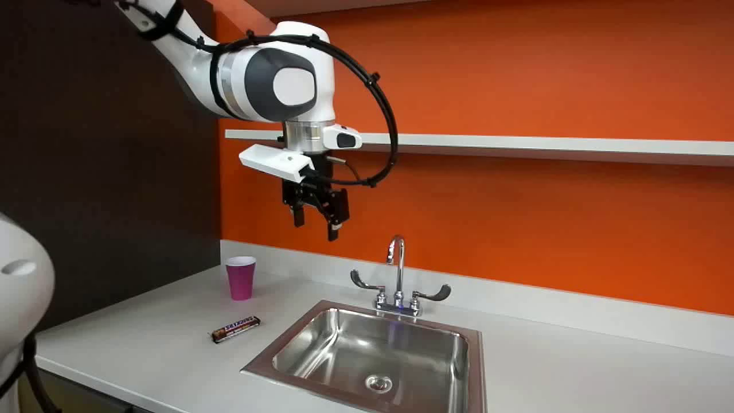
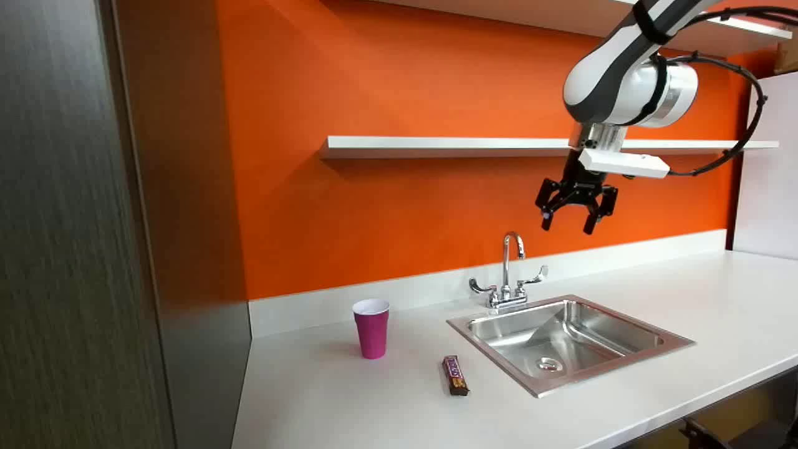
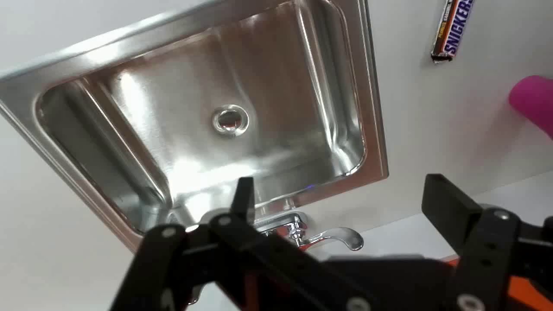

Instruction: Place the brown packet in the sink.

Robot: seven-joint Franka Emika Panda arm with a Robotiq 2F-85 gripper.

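Observation:
The brown packet is a thin Snickers bar lying flat on the counter between the pink cup and the sink. The packet shows in both exterior views [image 1: 235, 329] [image 2: 455, 375] and at the upper right of the wrist view [image 3: 452, 29], its end cut off there. The steel sink [image 1: 476, 367] [image 2: 497, 355] is set in the counter, and its basin holds nothing. It fills much of the wrist view [image 3: 372, 129]. My gripper [image 1: 316, 229] [image 2: 567, 229] is open and empty, high above the counter. In the wrist view its fingers [image 3: 341, 185] stand wide apart, away from the packet.
A pink cup [image 1: 241, 279] [image 2: 372, 328] stands upright near the packet. The chrome faucet [image 1: 399, 269] [image 2: 507, 268] with two handles rises behind the sink. A white shelf [image 1: 516, 143] runs along the orange wall. A dark cabinet side [image 1: 114, 160] bounds the counter at one end.

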